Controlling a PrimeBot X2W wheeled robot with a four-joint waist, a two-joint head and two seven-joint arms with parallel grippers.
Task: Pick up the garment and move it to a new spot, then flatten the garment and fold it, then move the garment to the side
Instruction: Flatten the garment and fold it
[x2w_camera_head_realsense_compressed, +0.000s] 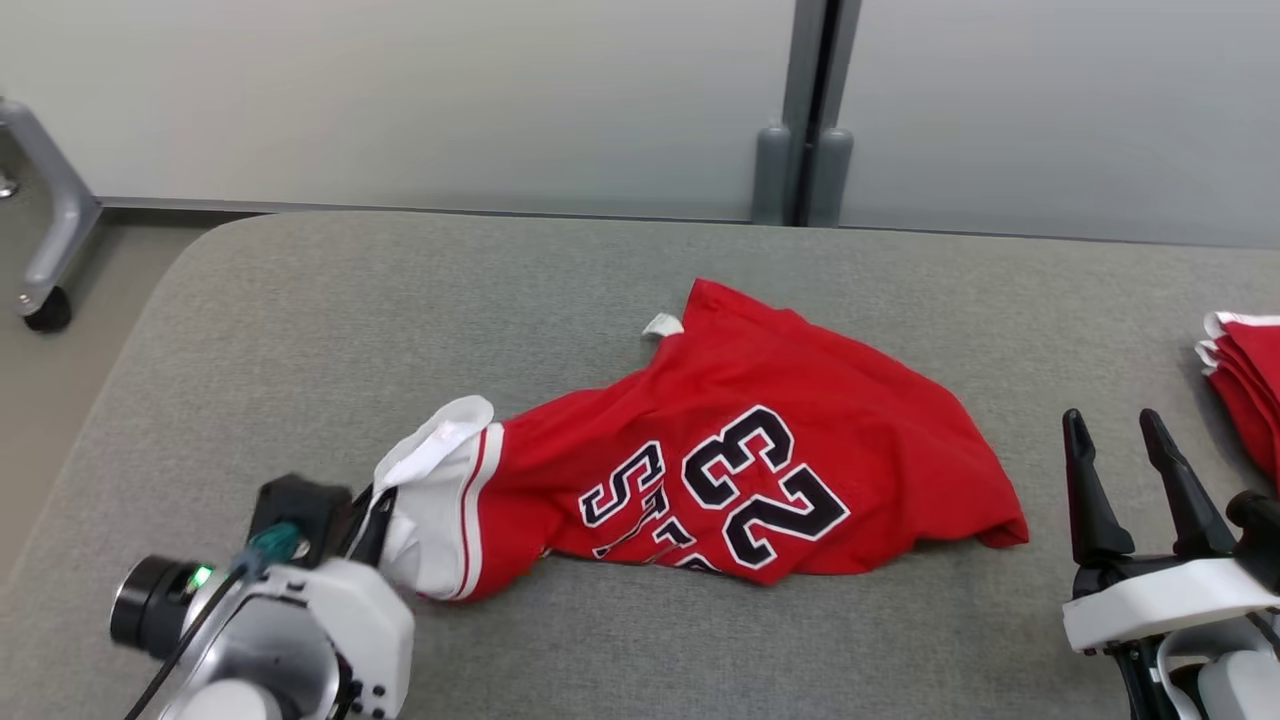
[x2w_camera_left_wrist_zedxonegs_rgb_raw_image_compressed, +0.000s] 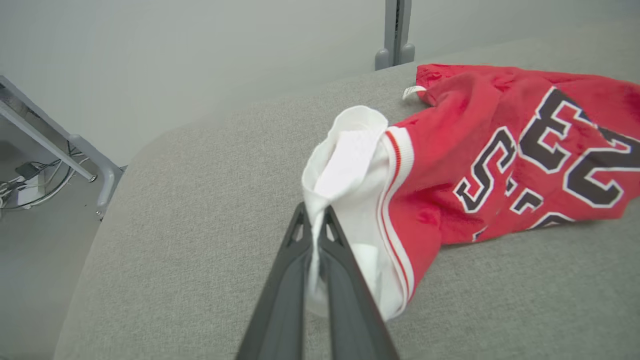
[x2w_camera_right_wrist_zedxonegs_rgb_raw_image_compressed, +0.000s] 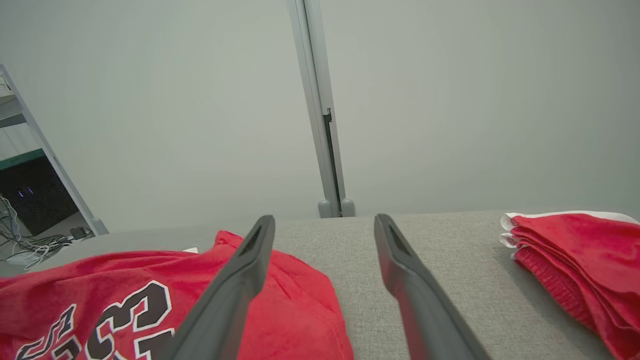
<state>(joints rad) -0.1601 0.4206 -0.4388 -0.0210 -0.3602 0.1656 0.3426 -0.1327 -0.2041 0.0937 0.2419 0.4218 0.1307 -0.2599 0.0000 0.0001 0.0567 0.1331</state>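
The garment (x2w_camera_head_realsense_compressed: 760, 440) is a red jersey with the black number 23 and a white band at one end, lying crumpled on the grey padded table (x2w_camera_head_realsense_compressed: 300, 330). My left gripper (x2w_camera_head_realsense_compressed: 375, 525) is shut on the white band (x2w_camera_left_wrist_zedxonegs_rgb_raw_image_compressed: 345, 165) at the garment's left end; in the left wrist view the white cloth is pinched between the two dark fingers (x2w_camera_left_wrist_zedxonegs_rgb_raw_image_compressed: 300, 280). My right gripper (x2w_camera_head_realsense_compressed: 1115, 435) is open to the right of the garment, apart from it, with nothing between its fingers (x2w_camera_right_wrist_zedxonegs_rgb_raw_image_compressed: 240, 280). In the right wrist view the garment (x2w_camera_right_wrist_zedxonegs_rgb_raw_image_compressed: 125, 295) lies at the lower left.
A stack of folded red garments (x2w_camera_head_realsense_compressed: 1245, 385) sits at the table's right edge, also in the right wrist view as a red pile (x2w_camera_right_wrist_zedxonegs_rgb_raw_image_compressed: 575, 265). A grey post (x2w_camera_head_realsense_compressed: 805, 110) stands behind the table. A wheeled frame leg (x2w_camera_head_realsense_compressed: 50, 230) stands on the floor at left.
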